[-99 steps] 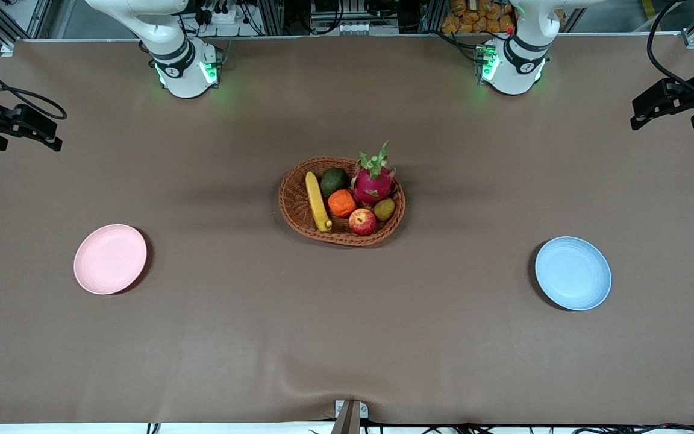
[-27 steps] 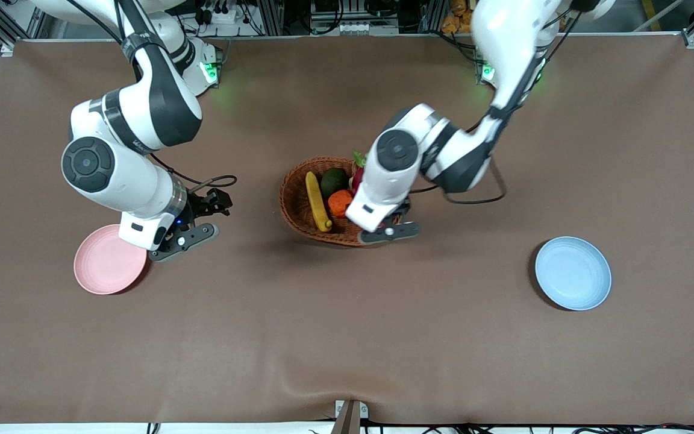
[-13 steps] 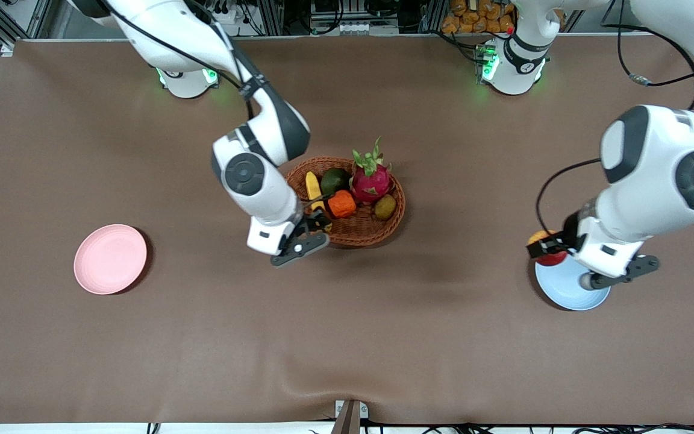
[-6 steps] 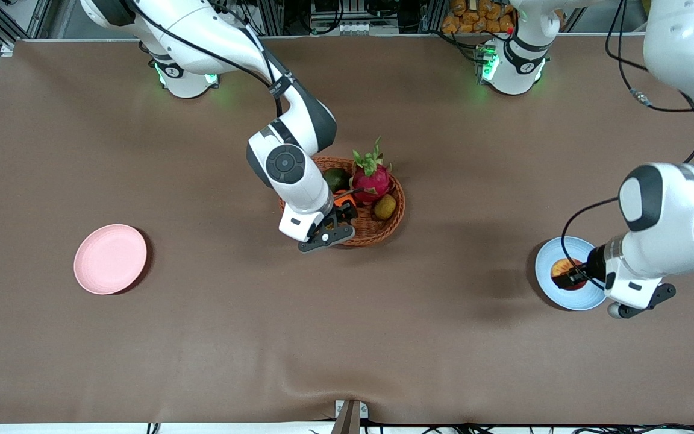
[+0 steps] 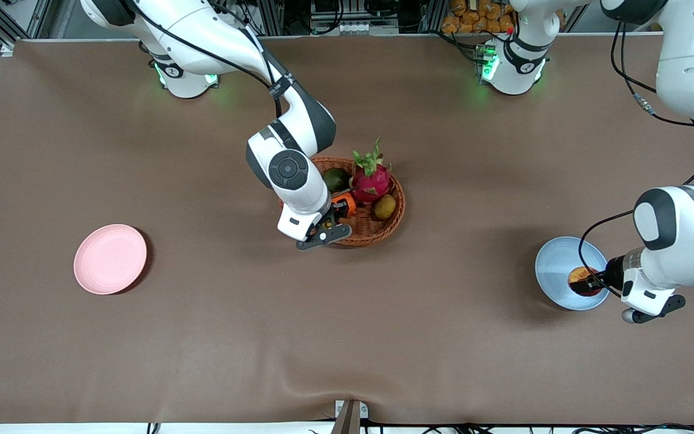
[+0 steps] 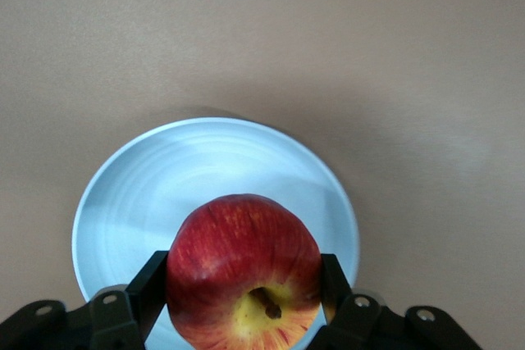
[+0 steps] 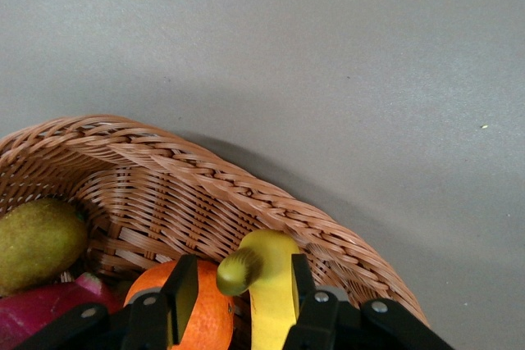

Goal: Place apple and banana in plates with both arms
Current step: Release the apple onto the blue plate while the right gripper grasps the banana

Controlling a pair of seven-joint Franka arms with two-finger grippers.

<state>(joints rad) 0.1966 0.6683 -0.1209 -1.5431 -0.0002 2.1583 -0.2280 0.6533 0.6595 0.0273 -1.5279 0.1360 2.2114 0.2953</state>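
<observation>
My left gripper (image 5: 588, 282) is shut on the red apple (image 5: 582, 281) and holds it over the pale blue plate (image 5: 555, 271), near the plate's rim. In the left wrist view the apple (image 6: 243, 268) sits between my fingers (image 6: 152, 284), stem end up, with the blue plate (image 6: 164, 178) under it. My right gripper (image 5: 330, 218) is down in the wicker basket (image 5: 383, 232). In the right wrist view it (image 7: 238, 288) is open around the yellow banana (image 7: 272, 293): one finger touches the banana, the other stands over the orange fruit (image 7: 209, 309). The pink plate (image 5: 110, 259) holds nothing.
The basket (image 7: 205, 178) also holds a pink dragon fruit (image 5: 371, 181), a dark avocado (image 5: 335, 179), a brownish kiwi (image 5: 385, 207) and the orange ridged fruit (image 5: 347, 202). The right arm's wrist covers the basket's side toward the pink plate. Brown cloth covers the table.
My left gripper has carried the apple from the basket to the blue plate and lowered it there. My right gripper has come over the basket and gone down around the banana.
</observation>
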